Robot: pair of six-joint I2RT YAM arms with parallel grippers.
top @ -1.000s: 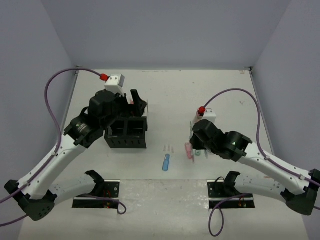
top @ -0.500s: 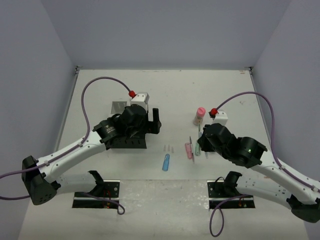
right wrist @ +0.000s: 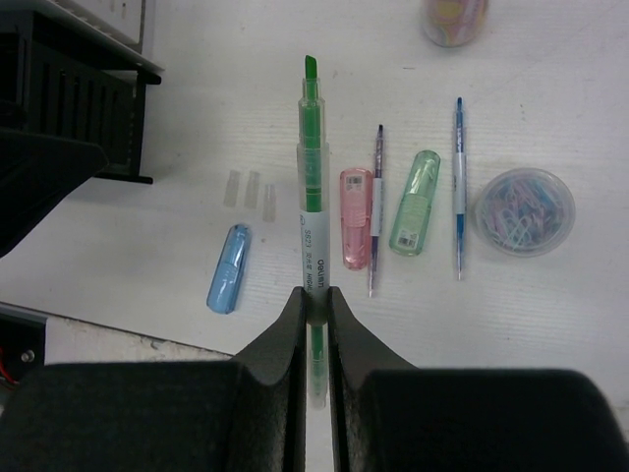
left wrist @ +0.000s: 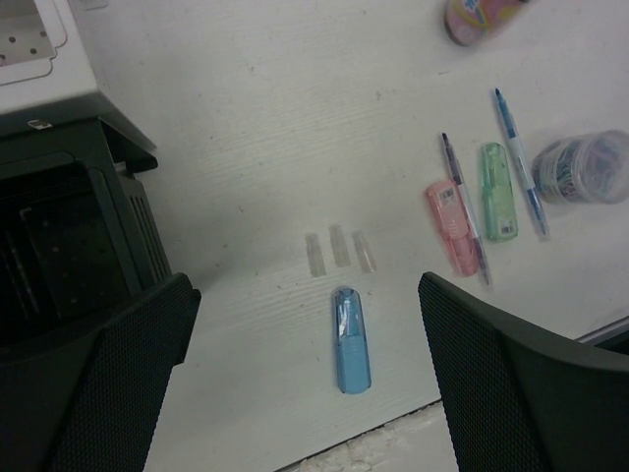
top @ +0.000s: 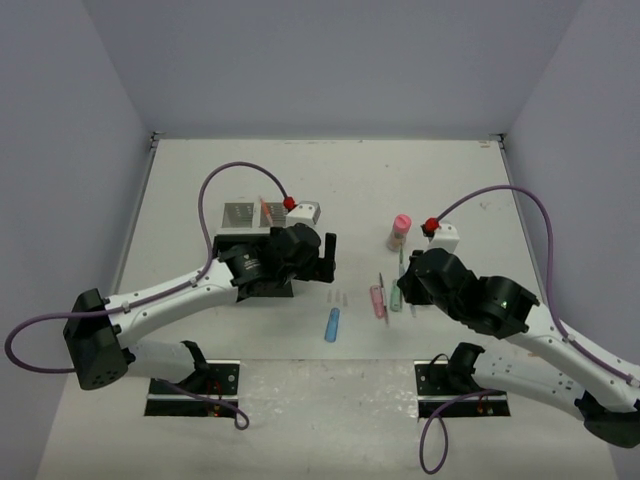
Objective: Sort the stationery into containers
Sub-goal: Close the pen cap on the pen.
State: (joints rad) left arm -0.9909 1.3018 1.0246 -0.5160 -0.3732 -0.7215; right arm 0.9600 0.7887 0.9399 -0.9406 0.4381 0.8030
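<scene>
My right gripper (right wrist: 314,305) is shut on a green highlighter (right wrist: 313,187), held above the table; it also shows in the top view (top: 404,283). Below it lie a blue capsule (right wrist: 228,267), a pink capsule (right wrist: 356,216), a grey pen (right wrist: 375,206), a green capsule (right wrist: 415,202), a blue pen (right wrist: 458,187), a round tub (right wrist: 523,211) and a pink-capped bottle (right wrist: 452,18). My left gripper (left wrist: 310,393) is open and empty above the blue capsule (left wrist: 351,339). The organiser's black compartments (left wrist: 59,226) are on its left. An orange pen (top: 265,210) stands in the white mesh compartment (top: 238,215).
Three small clear strips (left wrist: 339,251) lie just beyond the blue capsule. The table's near edge (left wrist: 413,447) runs close under my left gripper. The left arm covers most of the black compartments (top: 255,275) in the top view. Grey walls enclose the table.
My left arm has swung right, from over the organiser to above the blue capsule, uncovering the mesh compartment and orange pen. My right gripper has shifted slightly right.
</scene>
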